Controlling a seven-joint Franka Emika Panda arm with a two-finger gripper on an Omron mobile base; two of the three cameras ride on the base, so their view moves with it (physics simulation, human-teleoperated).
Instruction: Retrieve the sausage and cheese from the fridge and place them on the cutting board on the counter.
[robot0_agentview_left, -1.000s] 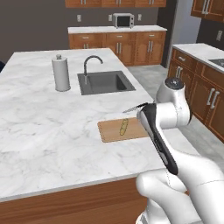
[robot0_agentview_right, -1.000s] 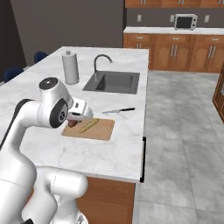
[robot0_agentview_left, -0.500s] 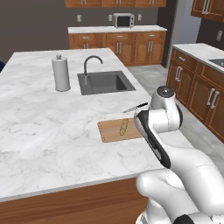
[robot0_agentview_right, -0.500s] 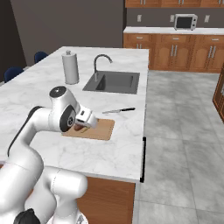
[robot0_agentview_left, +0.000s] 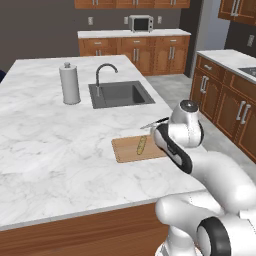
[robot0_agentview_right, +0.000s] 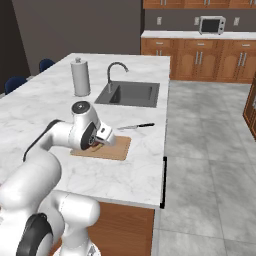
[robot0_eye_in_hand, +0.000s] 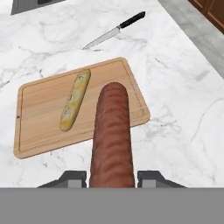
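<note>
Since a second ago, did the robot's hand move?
Yes. In the right base view the gripper has swung right and down, from beside the board's left end to over its middle, still carrying the sausage.

Fingers (robot0_eye_in_hand: 146, 176) hold the sausage (robot0_eye_in_hand: 112, 131) above the cutting board (robot0_eye_in_hand: 39, 113).

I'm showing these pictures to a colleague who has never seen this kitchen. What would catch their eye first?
In the hand view, the reddish-brown sausage juts forward from the gripper, held above the cutting board. A pale yellow baguette-like piece lies on that board, and a black-handled knife lies on the marbled counter beyond it. In the base views, the white arm bends low over the board.
</note>
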